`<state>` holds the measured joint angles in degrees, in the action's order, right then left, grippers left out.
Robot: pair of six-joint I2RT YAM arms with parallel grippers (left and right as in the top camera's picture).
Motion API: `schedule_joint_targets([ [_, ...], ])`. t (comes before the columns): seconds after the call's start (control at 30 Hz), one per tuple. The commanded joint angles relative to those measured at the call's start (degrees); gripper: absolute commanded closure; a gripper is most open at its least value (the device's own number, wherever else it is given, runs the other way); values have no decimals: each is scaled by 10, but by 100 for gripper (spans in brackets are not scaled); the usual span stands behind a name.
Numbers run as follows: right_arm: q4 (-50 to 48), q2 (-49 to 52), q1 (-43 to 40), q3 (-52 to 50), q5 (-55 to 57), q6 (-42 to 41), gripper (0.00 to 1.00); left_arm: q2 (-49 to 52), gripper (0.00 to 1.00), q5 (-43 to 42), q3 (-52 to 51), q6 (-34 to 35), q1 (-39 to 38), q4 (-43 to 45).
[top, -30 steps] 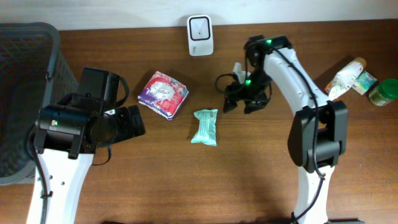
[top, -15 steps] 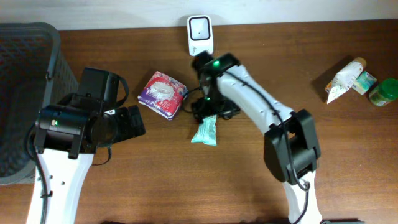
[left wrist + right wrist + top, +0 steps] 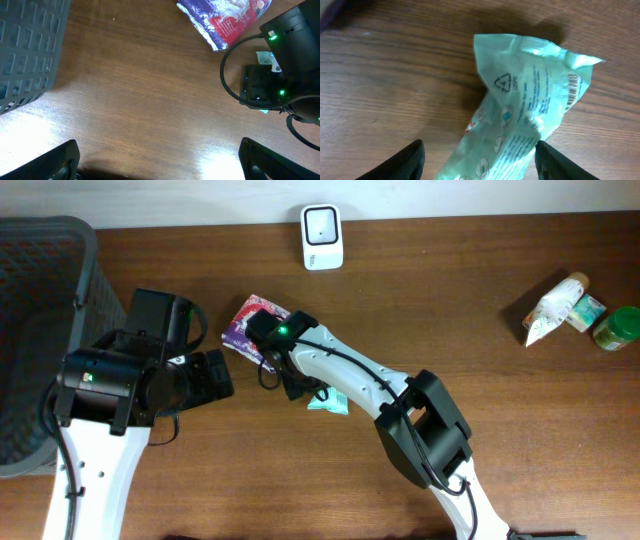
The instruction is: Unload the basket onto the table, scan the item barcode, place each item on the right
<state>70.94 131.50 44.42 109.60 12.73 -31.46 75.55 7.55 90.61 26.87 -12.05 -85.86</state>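
- The right gripper (image 3: 479, 161) is hanging low over the green packet (image 3: 535, 110) with its jaws standing well apart. The packet's lower end is lying between the two fingers (image 3: 405, 162), and they are not pinching it.
- The left gripper (image 3: 162, 161) is gaping wide over bare wood, holding nothing.
- From overhead, the right arm (image 3: 350, 375) is reaching across the middle of the table (image 3: 450, 300) and covering most of the green packet, so only its lower edge is peeking out beside the arm.
- A purple packet (image 3: 250, 325) is lying just beside the green one, toward the left arm. The right arm's wrist is partly overlapping it.
- A dark slatted basket (image 3: 40, 330) is sitting at the table's left edge.
- The white scanner (image 3: 322, 237) is standing at the far edge, well apart from both packets.
- A pale tube (image 3: 550, 305), a small box (image 3: 588, 312) and a green jar (image 3: 618, 328) are clustering at the far right.
- The green packet is showing a recycling triangle (image 3: 505, 80) with fine print next to it, too small to read.
- A barcode (image 3: 573, 90) is running along the packet's right edge, facing up toward the wrist camera.
- The packet is looking mint green, glossy and crumpled, with one sealed end flaring out and small printed pictures near its lower end.
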Motion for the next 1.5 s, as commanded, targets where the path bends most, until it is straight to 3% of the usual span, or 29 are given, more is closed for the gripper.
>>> schedule_joint_targets([
  [0.0, 16, 10, 5, 4, 57, -6, 33, -2, 1, 4, 2, 5, -2, 1],
  [0.2, 12, 10, 6, 3, 16, -6, 36, -2, 1, 4, 2, 5, -2, 1],
  [0.33, 49, 10, 6, 69, -29, -6, 36, -2, 1, 4, 2, 5, -2, 1],
  [0.47, 37, 10, 6, 49, -77, -26, 36, -2, 1, 4, 2, 5, -2, 1],
  [0.7, -23, 10, 5, -48, 19, -31, 37, -2, 1, 4, 2, 5, -2, 1],
  [0.8, -22, 10, 5, -54, 86, -26, 46, -2, 1, 4, 2, 5, -2, 1],
  [1.0, -9, 10, 5, -56, 133, -14, 48, -2, 1, 4, 2, 5, -2, 1],
  [1.1, -8, 10, 5, -54, 158, 12, 41, -2, 1, 4, 2, 5, -2, 1],
  [1.2, -7, 10, 5, -56, 162, 21, 43, -2, 1, 4, 2, 5, -2, 1],
  [1.3, -30, 10, 5, -88, 152, 21, 48, -2, 1, 4, 2, 5, -2, 1],
  [1.4, -50, 10, 4, -98, 134, 21, 67, -2, 1, 4, 2, 5, -2, 1],
  [1.47, -31, 10, -15, -65, 80, 44, 87, -2, 1, 4, 2, 5, -2, 1],
])
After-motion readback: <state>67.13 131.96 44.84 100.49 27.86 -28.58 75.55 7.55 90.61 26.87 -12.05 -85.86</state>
